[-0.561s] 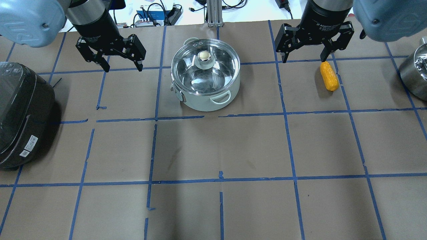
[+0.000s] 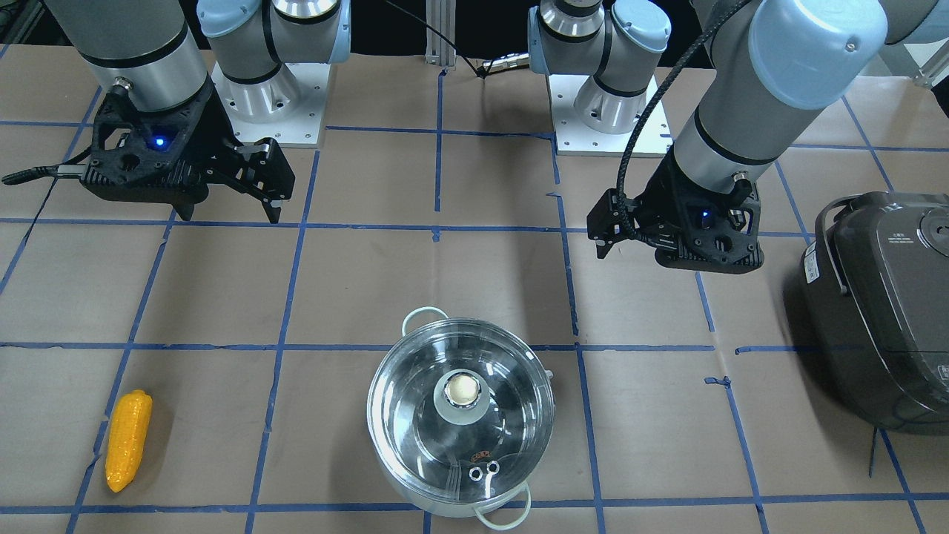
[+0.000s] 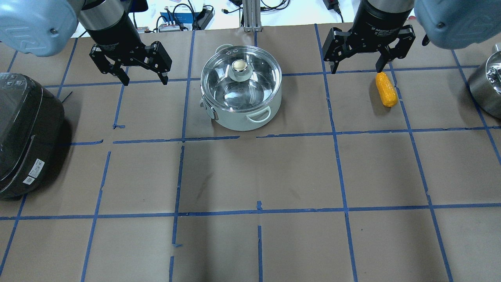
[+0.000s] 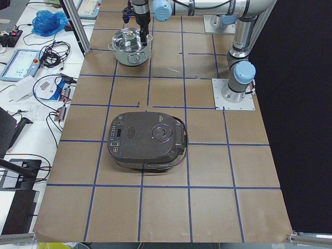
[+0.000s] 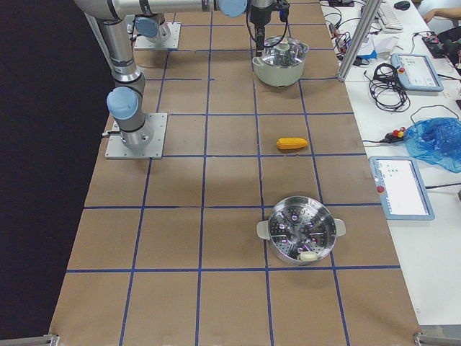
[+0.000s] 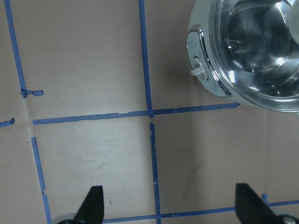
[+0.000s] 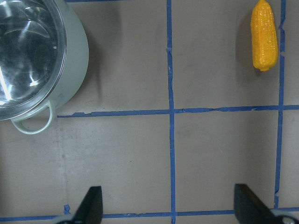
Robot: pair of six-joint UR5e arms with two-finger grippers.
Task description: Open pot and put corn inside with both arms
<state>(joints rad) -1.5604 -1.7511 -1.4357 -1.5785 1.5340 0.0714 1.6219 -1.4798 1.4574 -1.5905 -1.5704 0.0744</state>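
Pot (image 3: 235, 119) stands on the table (image 3: 274, 176) between the arms with its glass lid (image 3: 223, 84) on, and the corn (image 3: 386, 89) lies flat well to its right, near the right gripper (image 3: 356, 70). That pincer and the left gripper (image 3: 145, 80) hang above the table, jaws spread wide, holding nothing. Each wrist view shows only two fingertips at its lower edge and cuts the pot off at the border; the overhead view crops the rice cooker (image 3: 27, 129) and a second steel pot (image 3: 485, 86).

knob (image 3: 240, 66) of pot (image 3: 235, 121): open from above | corn (image 3: 386, 89): bare table (image 3: 274, 172) on all sides | rice cooker (image 3: 27, 133): well left of pot
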